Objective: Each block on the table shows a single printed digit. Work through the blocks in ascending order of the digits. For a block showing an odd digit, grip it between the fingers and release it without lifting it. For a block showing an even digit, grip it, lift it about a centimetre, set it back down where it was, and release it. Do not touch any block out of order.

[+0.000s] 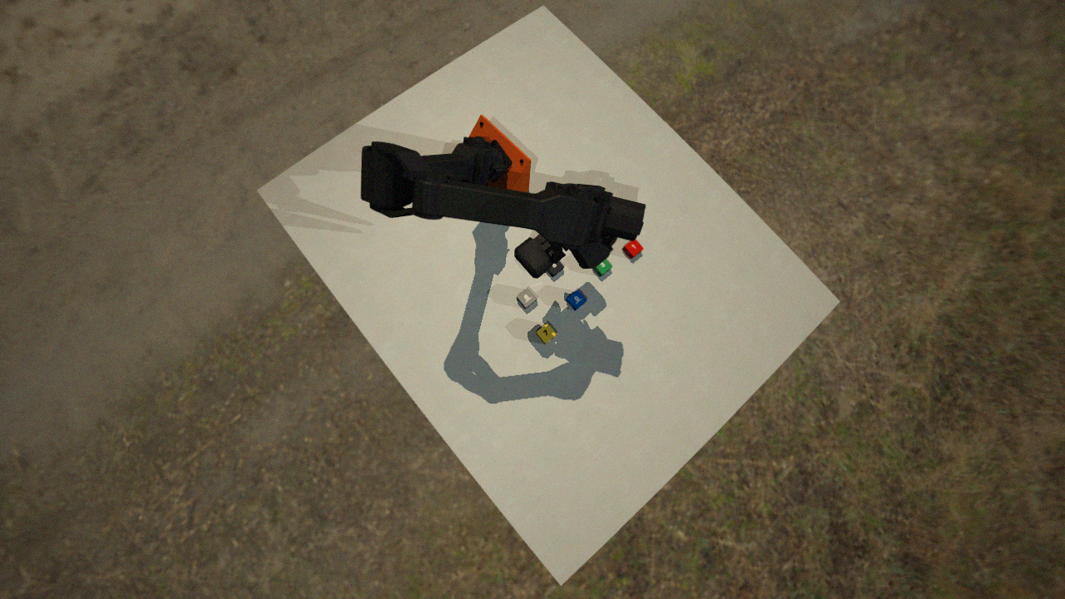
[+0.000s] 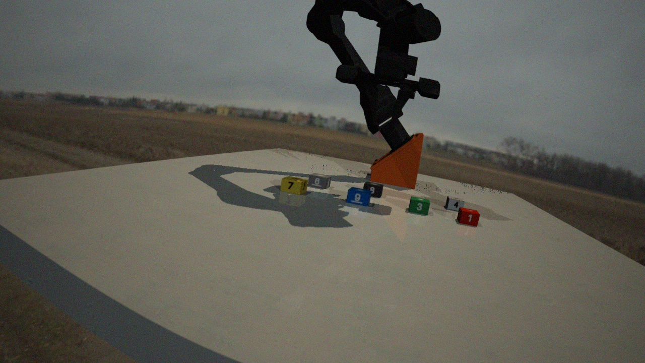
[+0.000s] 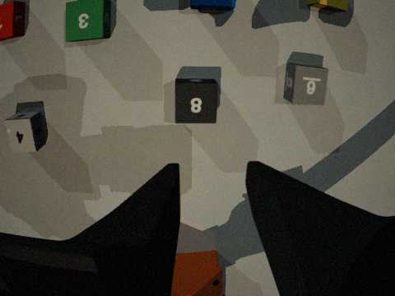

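My gripper is open part-way with nothing between its fingers, raised above the table. In the wrist view the black block 8 stands beyond the fingertips, untouched. The red 1, green 3, white 4, grey 6, yellow 7 and blue 9 also rest on the table. The arm hides the 4 in the top view.
The pale table carries the arm's orange base, behind the blocks in the exterior view. The arm's shadow falls around the yellow and blue blocks. The grey 6 stands near the black 8.
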You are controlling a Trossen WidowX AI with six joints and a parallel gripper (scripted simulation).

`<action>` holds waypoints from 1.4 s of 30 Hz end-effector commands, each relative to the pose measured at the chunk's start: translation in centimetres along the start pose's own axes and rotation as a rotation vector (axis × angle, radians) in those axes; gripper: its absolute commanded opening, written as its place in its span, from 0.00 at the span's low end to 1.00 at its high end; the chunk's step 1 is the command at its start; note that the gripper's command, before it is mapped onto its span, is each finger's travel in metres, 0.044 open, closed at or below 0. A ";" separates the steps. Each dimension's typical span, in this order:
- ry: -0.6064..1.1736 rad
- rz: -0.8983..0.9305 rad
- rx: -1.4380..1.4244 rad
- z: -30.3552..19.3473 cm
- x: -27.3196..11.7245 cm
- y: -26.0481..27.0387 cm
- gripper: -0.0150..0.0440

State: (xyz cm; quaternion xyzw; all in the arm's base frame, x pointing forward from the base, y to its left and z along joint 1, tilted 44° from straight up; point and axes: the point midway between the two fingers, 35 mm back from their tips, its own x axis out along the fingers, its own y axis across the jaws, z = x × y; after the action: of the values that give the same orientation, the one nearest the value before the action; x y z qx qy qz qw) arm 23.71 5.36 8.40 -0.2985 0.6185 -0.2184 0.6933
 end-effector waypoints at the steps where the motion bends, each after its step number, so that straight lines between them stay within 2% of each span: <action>1: 0.000 0.003 0.008 0.1 -0.3 0.0 0.46; 4: 0.000 0.004 0.009 0.8 -0.4 0.0 0.46; 11: -0.004 0.003 0.012 8.1 -0.4 -0.7 0.46; 16: -0.004 0.003 0.012 8.2 -0.3 -0.7 0.46; 18: -0.004 0.004 0.012 8.4 0.7 -0.7 0.55; 23: -0.005 0.000 0.013 8.3 7.5 -0.8 0.77; 27: -0.005 0.000 0.013 8.3 7.8 -0.8 0.93; 42: -0.005 0.000 0.013 8.3 9.7 -0.8 0.93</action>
State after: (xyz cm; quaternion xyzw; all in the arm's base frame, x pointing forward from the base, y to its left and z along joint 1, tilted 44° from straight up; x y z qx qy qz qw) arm 33.58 0.07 2.98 -0.2903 0.6106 -0.2216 0.7027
